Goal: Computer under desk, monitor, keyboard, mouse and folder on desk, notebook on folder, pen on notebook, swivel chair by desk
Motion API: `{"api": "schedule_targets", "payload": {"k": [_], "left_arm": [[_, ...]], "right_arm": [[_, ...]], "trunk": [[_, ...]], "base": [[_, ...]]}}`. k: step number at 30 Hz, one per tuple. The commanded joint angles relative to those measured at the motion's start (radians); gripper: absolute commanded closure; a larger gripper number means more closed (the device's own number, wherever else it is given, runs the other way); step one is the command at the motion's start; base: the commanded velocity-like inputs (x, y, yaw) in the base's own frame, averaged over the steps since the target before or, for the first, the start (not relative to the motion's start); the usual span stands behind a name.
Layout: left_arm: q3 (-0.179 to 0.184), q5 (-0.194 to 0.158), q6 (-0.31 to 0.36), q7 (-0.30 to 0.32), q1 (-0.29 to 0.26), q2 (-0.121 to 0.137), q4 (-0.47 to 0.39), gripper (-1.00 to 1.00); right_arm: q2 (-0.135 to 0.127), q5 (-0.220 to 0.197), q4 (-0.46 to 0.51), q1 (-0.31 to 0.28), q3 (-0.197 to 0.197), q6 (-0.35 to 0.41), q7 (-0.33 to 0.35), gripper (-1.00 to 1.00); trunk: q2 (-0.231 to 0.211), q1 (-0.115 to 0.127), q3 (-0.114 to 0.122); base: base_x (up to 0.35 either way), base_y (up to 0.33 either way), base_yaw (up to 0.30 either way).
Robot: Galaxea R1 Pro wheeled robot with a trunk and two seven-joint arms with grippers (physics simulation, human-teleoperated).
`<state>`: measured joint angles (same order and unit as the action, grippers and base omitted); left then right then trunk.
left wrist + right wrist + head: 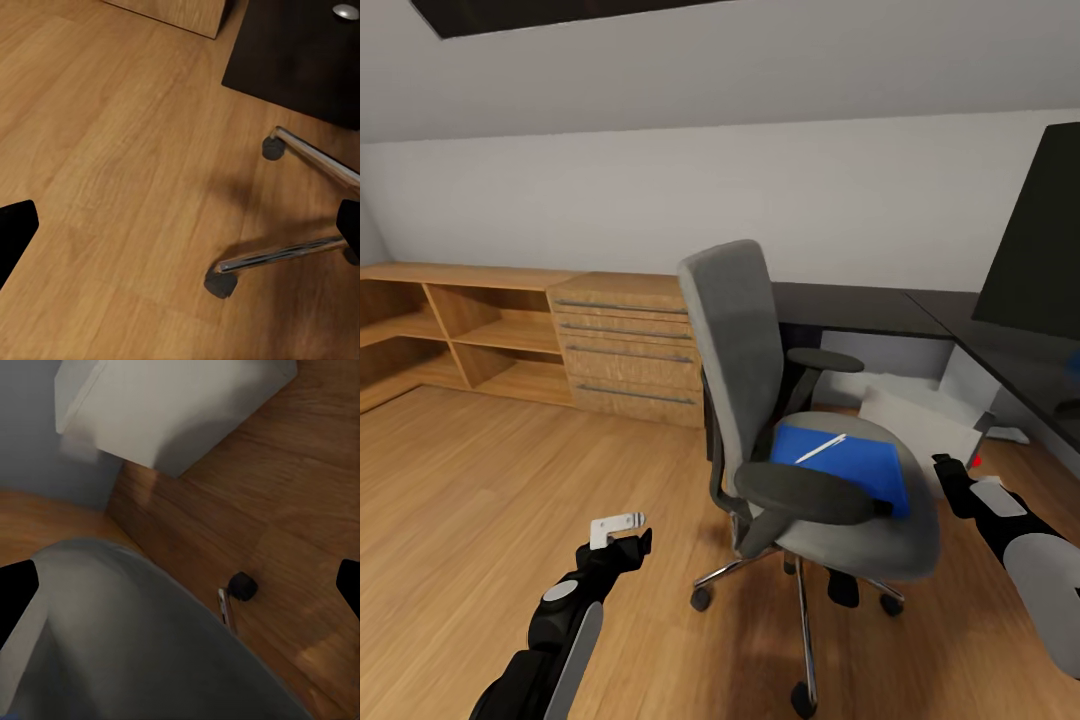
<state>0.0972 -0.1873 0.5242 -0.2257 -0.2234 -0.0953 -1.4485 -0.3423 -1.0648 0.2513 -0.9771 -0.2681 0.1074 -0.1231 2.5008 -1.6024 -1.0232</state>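
Pen (821, 447) atop folder (840, 468) on swivel chair (800, 420); both claws spread apart, empty

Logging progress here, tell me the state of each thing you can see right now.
Folder: flat on chair seat.
Pen: lying on folder.
Chair: upright, near desk.
Computer: lying on floor.
Monitor: on desk, dark.
Left gripper: open, empty.
Right gripper: open, empty.

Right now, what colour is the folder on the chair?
Bright blue folder, clearest in the head view.
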Motion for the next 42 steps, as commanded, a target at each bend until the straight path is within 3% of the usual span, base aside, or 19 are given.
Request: {"api": "schedule_targets", "payload": {"k": [1,22,29,42], "left_arm": [[0.001,-0.011,0.004,-0.009,-0.001,0.000,-0.001,-1.00],[0.002,-0.011,0.004,-0.009,-0.001,0.000,-0.001,-1.00],[0.003,-0.011,0.004,-0.009,-0.001,0.000,-0.001,-1.00],[0.001,-0.011,0.005,-0.009,-0.001,0.000,-0.001,-1.00]], "right_arm": [[0.000,-0.005,0.002,0.000,-0.002,0.005,-0.006,-1.00],[0.000,-0.008,-0.001,0.000,-0.002,0.016,-0.005,-1.00],[-0.001,-0.009,-0.001,0.000,-0.002,0.112,-0.007,-1.00],[0.000,-0.010,0.000,0.000,-0.002,0.117,-0.007,-1.00]], "trunk": [[0.000,0.000,-0.001],[0.000,0.000,-0.001],[0.000,0.000,-0.001],[0.000,0.000,-0.001]], "base": [[0.011,-0.009,0.000],[0.070,-0.001,0.000],[0.000,0.000,0.000],[0.000,0.000,0.014]]}}
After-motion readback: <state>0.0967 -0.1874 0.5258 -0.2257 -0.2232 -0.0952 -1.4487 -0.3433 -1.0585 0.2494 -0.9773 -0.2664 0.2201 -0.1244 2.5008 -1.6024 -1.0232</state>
